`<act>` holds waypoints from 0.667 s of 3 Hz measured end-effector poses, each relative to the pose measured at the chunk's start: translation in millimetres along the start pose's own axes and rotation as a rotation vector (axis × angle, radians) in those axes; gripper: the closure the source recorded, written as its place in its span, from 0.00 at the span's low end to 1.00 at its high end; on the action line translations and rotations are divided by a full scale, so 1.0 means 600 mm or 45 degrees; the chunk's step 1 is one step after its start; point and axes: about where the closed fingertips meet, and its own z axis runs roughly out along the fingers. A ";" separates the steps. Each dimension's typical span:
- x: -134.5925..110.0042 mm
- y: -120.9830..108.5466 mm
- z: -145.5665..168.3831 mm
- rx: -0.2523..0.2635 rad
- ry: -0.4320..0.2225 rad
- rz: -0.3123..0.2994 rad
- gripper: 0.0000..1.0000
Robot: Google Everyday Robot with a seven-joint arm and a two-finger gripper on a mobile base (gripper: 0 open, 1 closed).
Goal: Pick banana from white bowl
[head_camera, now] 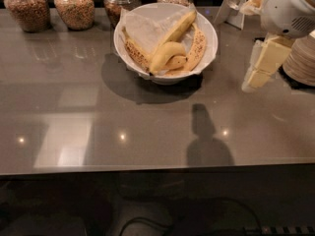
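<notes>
The white bowl (123, 43) with a white paper liner stands on the grey counter at the back centre. A smooth, clean yellow banana (165, 55) lies curved in its middle. A longer yellow banana (179, 26) leans on the liner behind it, and brown-speckled bananas (198, 45) lie along the sides. My gripper (258, 70), with cream-coloured parts under a white arm (288, 6), hangs over the counter to the right of the bowl, apart from it and holding nothing I can see.
Several glass jars of grain (74, 6) line the back edge left of and behind the bowl. A white folded stand (235, 1) is at the back right. Stacked small pale bowls (301, 60) sit at the far right. The counter's front edge (147, 168) runs across below.
</notes>
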 end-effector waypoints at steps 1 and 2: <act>-0.053 -0.069 0.033 0.012 -0.135 -0.167 0.00; -0.131 -0.116 0.061 -0.017 -0.270 -0.384 0.00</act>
